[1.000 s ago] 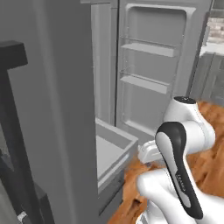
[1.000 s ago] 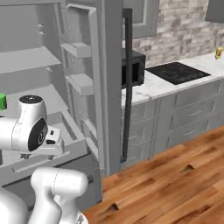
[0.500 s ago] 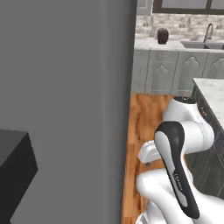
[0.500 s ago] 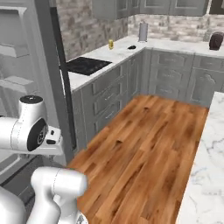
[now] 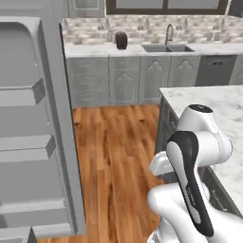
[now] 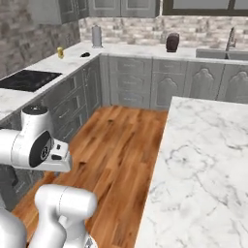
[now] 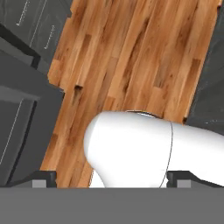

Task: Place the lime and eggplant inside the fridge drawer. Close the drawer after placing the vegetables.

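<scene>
Floor (image 6: 121, 140): glossy orange-brown wood planks between grey panelled cabinets (image 5: 124, 78). Island surface (image 6: 203, 160): white marble with grey veining, flat and polished. Fridge door (image 5: 33, 137): matte grey, moulded shelves, standing open at left. Pincer (image 7: 111, 179): tips spread wide above the planks, holding and touching nothing. Lime, eggplant and fridge drawer: location cannot be determined.

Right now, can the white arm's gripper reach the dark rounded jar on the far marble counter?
Probably not. The dark rounded jar stands on the far marble counter across the wooden floor, while the open gripper hangs tucked in, facing down. Driving closer seems needed.
</scene>
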